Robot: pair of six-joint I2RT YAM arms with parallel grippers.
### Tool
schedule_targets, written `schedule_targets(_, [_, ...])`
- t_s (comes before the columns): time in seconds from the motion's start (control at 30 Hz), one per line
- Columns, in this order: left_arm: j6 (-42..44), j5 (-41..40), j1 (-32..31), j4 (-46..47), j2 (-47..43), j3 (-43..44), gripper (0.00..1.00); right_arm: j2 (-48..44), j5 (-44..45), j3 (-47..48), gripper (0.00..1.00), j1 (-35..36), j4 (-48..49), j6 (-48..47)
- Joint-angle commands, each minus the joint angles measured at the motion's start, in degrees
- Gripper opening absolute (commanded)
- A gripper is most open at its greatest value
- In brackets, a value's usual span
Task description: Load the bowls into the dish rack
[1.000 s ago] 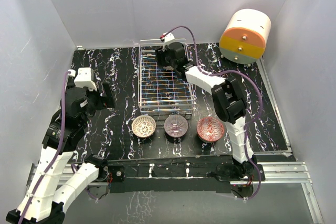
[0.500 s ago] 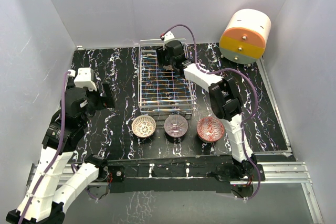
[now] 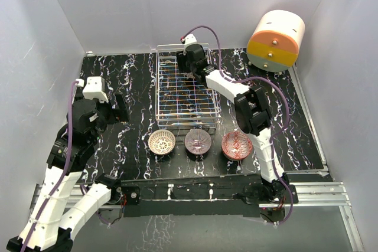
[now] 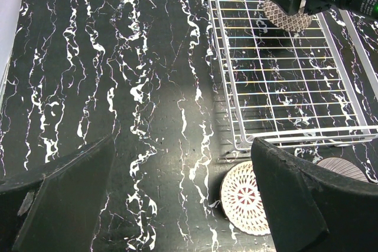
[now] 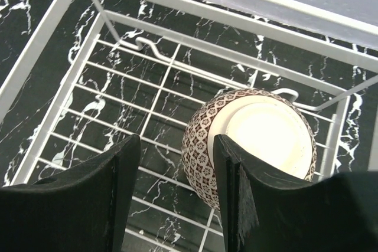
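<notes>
The silver wire dish rack (image 3: 177,101) stands at the table's middle back. My right gripper (image 3: 190,74) hangs over its far end, jaws open. In the right wrist view the gripper (image 5: 177,199) sits just above a bowl (image 5: 254,140) with a brown lattice band and a pale centre, lying in the rack's (image 5: 147,92) far right corner; the bowl's edge shows beside the right finger (image 5: 236,205). Three bowls sit in front of the rack: white-lattice (image 3: 162,141), dark purple (image 3: 198,141), red (image 3: 237,145). My left gripper (image 3: 121,109) is open and empty over the table, left of the rack.
A cream-and-orange cylindrical drawer unit (image 3: 276,41) stands at the back right. Grey walls close in the table on three sides. In the left wrist view the white-lattice bowl (image 4: 243,199) lies just inside the right finger (image 4: 307,205), near the rack's (image 4: 236,87) front corner.
My right gripper has shifted slightly left and toward the rack's far end. The left arm and the three front bowls have not moved.
</notes>
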Motion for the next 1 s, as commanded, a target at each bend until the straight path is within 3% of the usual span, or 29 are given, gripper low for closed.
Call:
schedule_targets(0.0, [-0.04, -0.29, -0.25, 0.22, -0.31, -0.69, 0.97, 1.73, 5.99, 4.31, 0.55, -0.54, 0.23, -0.29])
schedule_targets(0.33, [-0.13, -0.33, -0.25, 0.24, -0.22, -0.95, 0.97, 2.87, 5.67, 4.38, 0.56, -1.78, 2.20, -2.72])
schedule_targets(0.53, [-0.22, -0.41, -0.21, 0.72, -0.06, -1.34, 0.97, -4.83, -2.63, -4.09, 0.57, -1.12, 8.58, -4.23])
schedule_targets(0.77, [-0.53, 0.07, -0.25, 1.59, 0.70, -1.32, 0.97, -14.08, -4.86, -6.96, 0.59, 0.85, 5.03, -4.37])
schedule_targets(0.9, [-0.79, -0.28, -0.22, 1.56, 0.91, -0.74, 0.97, -21.16, -3.38, -11.35, 0.77, 1.76, 1.87, -1.57])
schedule_targets(0.97, [-0.75, -0.18, -0.21, 1.59, 1.16, -0.35, 0.97, -25.05, -2.65, -15.09, 0.96, 1.82, 0.17, -0.15])
